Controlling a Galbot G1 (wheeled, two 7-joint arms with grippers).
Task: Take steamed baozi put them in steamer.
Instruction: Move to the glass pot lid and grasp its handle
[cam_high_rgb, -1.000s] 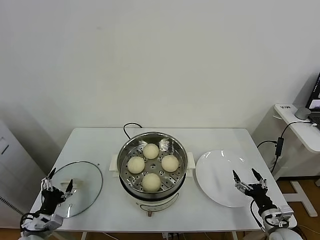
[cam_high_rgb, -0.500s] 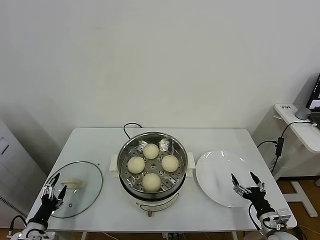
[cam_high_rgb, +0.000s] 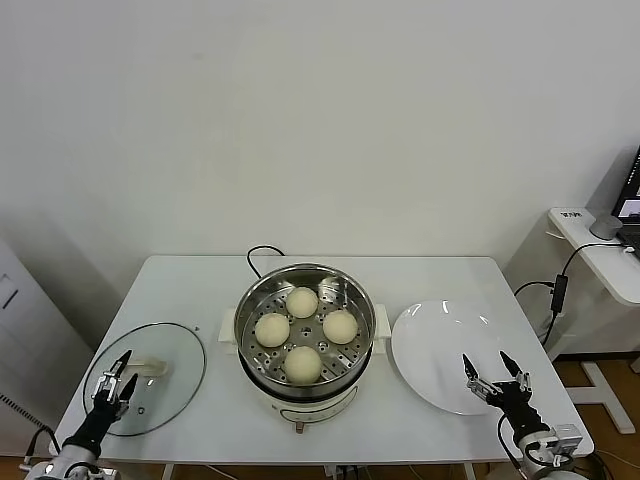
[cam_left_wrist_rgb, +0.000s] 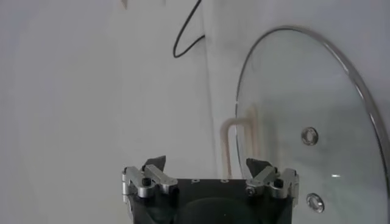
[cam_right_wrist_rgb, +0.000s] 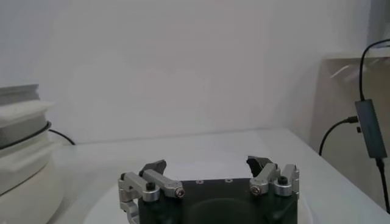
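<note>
— Where are the steamed baozi (cam_high_rgb: 301, 333)?
— All four sit in the upright steamer (cam_high_rgb: 304, 290), mid-worktop (cam_high_rgb: 430, 275); round, no long axis.
— The fingers?
— Left gripper (cam_high_rgb: 114, 376) and right gripper (cam_high_rgb: 493, 374): both spread wide, holding nothing, at the worktop's near corners.

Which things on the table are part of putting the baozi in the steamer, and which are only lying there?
Part of the job:
- four steamed baozi, all lying on the perforated tray inside
- steamer, open, at the table's middle

Only lying there:
- white plate, bare, on the robot's right
- glass lid, flat on the table, on the robot's left
- black cable behind the steamer
</note>
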